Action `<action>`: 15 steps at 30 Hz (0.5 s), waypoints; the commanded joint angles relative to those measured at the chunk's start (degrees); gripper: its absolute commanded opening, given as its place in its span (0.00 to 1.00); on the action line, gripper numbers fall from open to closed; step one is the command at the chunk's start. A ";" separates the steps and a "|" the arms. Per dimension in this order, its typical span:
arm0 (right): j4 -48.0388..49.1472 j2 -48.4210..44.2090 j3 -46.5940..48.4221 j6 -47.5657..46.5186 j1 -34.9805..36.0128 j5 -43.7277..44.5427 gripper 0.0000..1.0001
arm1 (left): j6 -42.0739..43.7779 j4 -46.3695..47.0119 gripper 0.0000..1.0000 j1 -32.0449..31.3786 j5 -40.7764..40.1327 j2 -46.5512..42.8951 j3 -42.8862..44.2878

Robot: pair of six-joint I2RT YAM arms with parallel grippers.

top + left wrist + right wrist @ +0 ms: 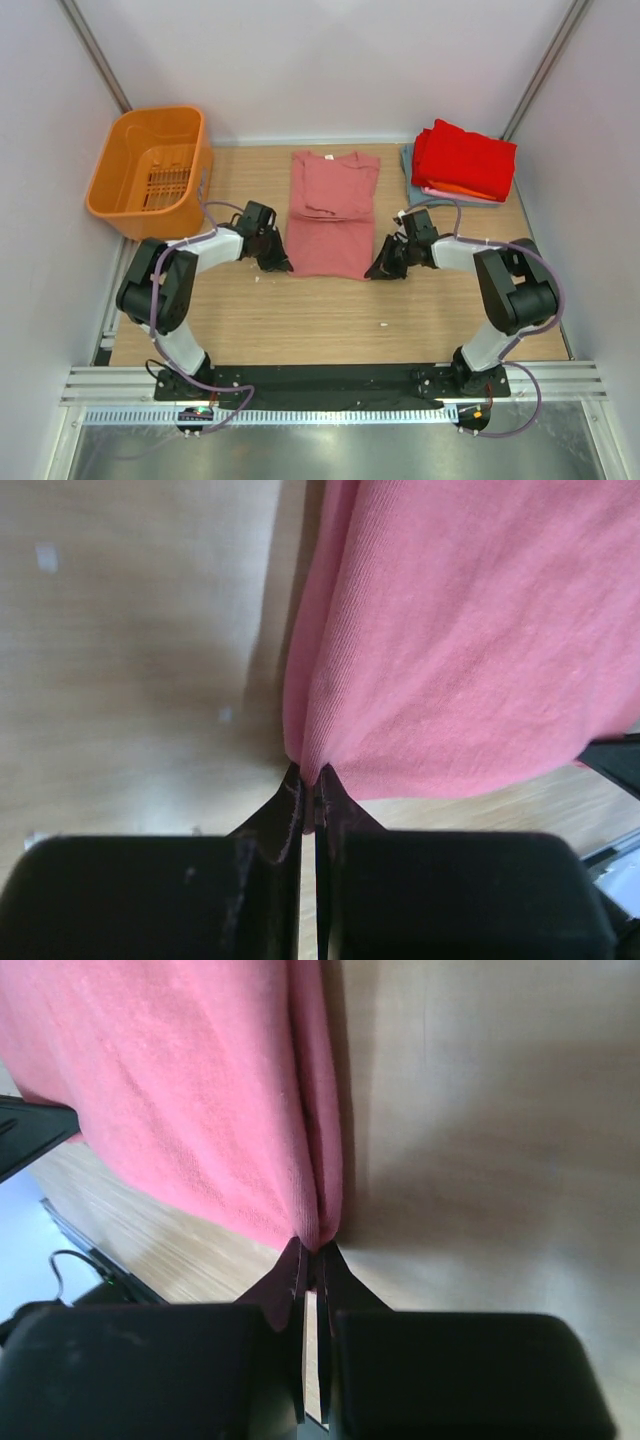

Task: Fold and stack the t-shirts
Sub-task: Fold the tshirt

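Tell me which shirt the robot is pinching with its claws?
The salmon-pink t-shirt in the middle. The left gripper and right gripper each pinch one near corner. The red t-shirt and the rest lie stacked at the far right, untouched.

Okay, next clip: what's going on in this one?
Both arms are working on the salmon-pink t-shirt, which lies on the table with its sleeves folded in, making a narrow strip. The left gripper pinches its near left corner and the right gripper its near right corner, both shut on the fabric. A stack of folded shirts, red on top, sits at the far right, and the orange basket at the far left.
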 commanded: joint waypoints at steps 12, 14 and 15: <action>-23.56 -31.93 -7.85 2.13 4.91 14.29 0.72 | -1.63 -22.07 0.64 -6.20 -6.85 -26.57 -12.72; -27.69 -34.14 -4.61 0.72 5.00 16.15 0.75 | -1.01 -25.52 0.80 -6.63 -5.99 -31.31 -11.57; -28.41 -35.20 -3.37 0.37 5.00 16.51 0.75 | -0.84 -26.22 0.83 -6.81 -4.84 -32.72 -10.26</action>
